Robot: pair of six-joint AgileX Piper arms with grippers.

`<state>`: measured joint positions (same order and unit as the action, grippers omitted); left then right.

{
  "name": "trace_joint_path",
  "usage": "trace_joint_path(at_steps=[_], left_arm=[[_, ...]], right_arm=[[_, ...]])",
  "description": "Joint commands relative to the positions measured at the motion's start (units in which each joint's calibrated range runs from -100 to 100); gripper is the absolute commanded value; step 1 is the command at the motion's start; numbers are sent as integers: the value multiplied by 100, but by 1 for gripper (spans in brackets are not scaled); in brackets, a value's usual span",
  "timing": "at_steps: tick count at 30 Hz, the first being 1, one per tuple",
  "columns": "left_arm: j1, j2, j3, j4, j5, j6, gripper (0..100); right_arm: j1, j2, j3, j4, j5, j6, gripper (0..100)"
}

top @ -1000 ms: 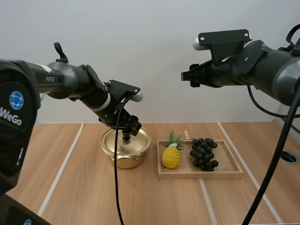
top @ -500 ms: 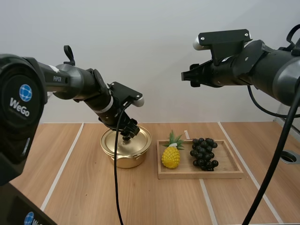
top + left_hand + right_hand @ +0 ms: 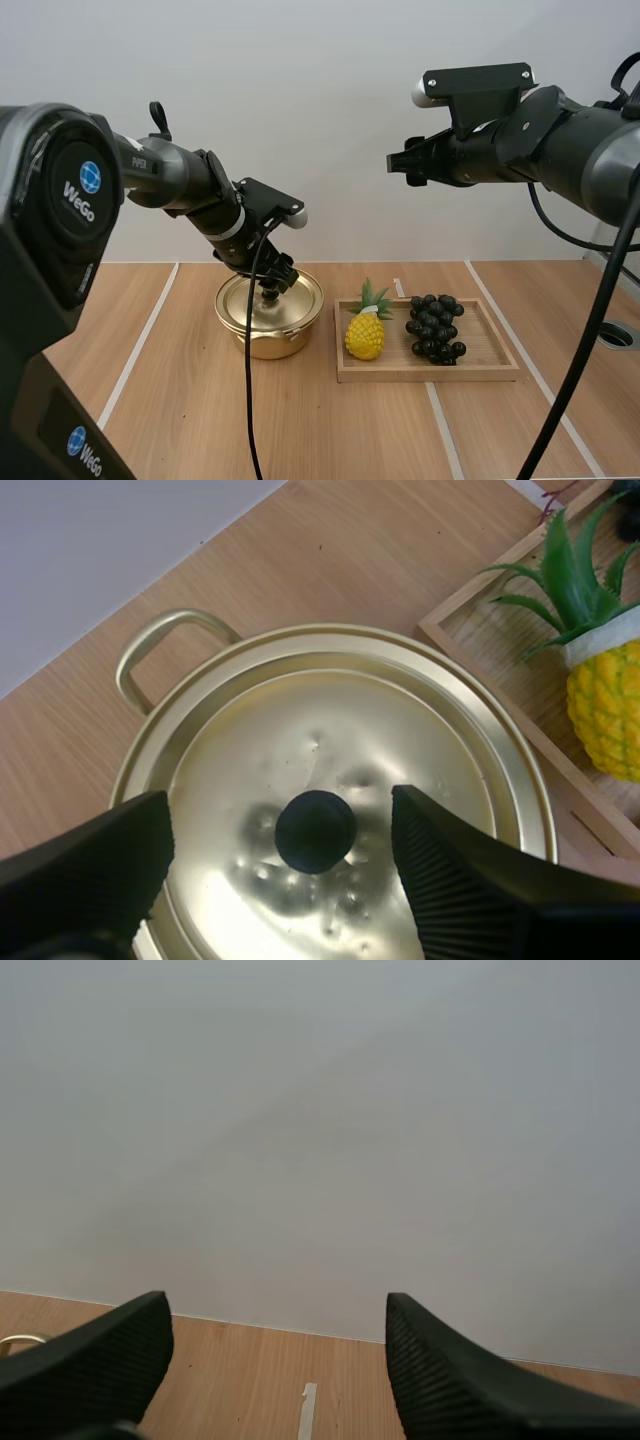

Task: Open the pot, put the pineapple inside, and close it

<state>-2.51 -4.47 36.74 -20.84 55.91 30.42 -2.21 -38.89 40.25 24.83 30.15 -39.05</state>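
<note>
**High view**
- Table (image 3: 180,400): light wood, marked with white lines.
- Pot (image 3: 268,332): gold, left of centre, with its lid (image 3: 250,300) on.
- My left gripper (image 3: 272,283): lowered onto the lid, its tips about the black knob.
- Wooden tray (image 3: 430,372): just right of the pot, apart from it.
- Pineapple (image 3: 364,330): yellow with a green crown, upright in the tray's left end.
- Grapes (image 3: 434,328): a dark bunch beside the pineapple, on the tray's right.
- My right gripper (image 3: 393,164): held high above the tray, pointing left, well clear of everything.

**Left wrist view**
- Left gripper (image 3: 280,825): I see the fingers (image 3: 100,850) standing apart, one on each side of the knob (image 3: 316,831) with a gap either way. Neither touches it.
- Lid (image 3: 340,740): seated inside the pot's rim.
- Pot handle (image 3: 160,640): looped out on the far side.
- Pineapple (image 3: 610,715): in the tray (image 3: 500,705) beside the pot.

**Right wrist view**
- Right gripper (image 3: 275,1310): fingers (image 3: 450,1370) spread wide with nothing between them, facing a pale wall above the table's edge.
</note>
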Motion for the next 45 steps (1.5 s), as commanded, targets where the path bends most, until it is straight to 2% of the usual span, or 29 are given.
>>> trace_joint_path(at_steps=[1,14,18,20,34,35,36,37,39,40,45], left_arm=[[-27,36,-52,-119,-61,-49,100],[-36,245,-80,-165,-21,-96,100],[-36,245,-80,-165,-21,-109,79],[-36,245,-80,-165,-21,-109,73],[-36,401,-80,-165,72,-109,72],[-36,401,-80,-165,31,-109,69],[-36,401,-86,-165,12,-87,58],[-36,401,-96,-165,12,-87,44],[-36,389,-96,-165,33,-87,9],[-36,389,-96,-165,35,-38,0],[-36,389,-96,-165,35,-38,0]], right_arm=[[-20,-41,-50,12,-46,-40,100],[-20,-41,-50,12,-46,-40,100],[-20,-41,-50,12,-46,-40,100],[-20,-41,-50,12,-46,-40,100],[-20,-41,-50,12,-46,-40,100],[-20,-41,-50,12,-46,-40,100],[-20,-41,-50,12,-46,-40,100],[-20,-41,-50,12,-46,-40,100],[-20,-41,-50,12,-46,-40,100],[-20,-41,-50,12,-46,-40,100],[-20,-41,-50,12,-46,-40,100]])
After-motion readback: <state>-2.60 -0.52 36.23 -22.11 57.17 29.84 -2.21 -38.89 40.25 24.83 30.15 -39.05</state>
